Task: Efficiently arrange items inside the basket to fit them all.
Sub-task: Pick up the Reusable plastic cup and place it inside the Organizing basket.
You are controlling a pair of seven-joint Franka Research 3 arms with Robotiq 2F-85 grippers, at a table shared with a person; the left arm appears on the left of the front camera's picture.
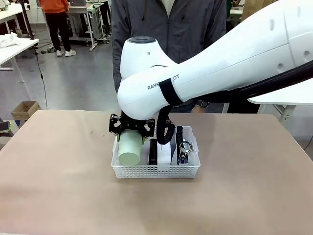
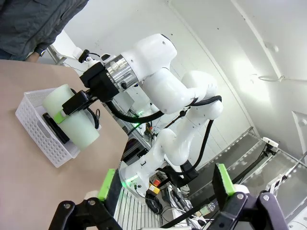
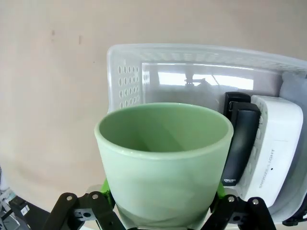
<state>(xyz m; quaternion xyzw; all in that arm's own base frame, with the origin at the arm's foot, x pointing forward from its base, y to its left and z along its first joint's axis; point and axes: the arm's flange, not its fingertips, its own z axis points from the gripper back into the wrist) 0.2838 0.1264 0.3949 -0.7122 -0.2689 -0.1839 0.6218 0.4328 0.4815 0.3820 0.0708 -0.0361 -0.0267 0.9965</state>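
My right gripper [image 1: 131,128] is shut on the pale green cup [image 1: 129,149], holding it tilted on its side over the left end of the white basket [image 1: 156,171]. In the right wrist view the cup [image 3: 163,158] faces the camera with its open mouth, held between the green pads. Beside it in the basket [image 3: 124,72] lie the black stapler [image 3: 240,139] and the white box [image 3: 273,143]. A dark coiled cord with a metal ring lies in the basket's right side. My left gripper [image 2: 165,184] is open and empty, well away from the basket [image 2: 41,129].
A person in a grey jacket [image 1: 166,24] stands at the far side of the table, right behind the basket. The brown tabletop [image 1: 58,186] lies bare around the basket. My right arm [image 1: 220,63] spans the scene from the right.
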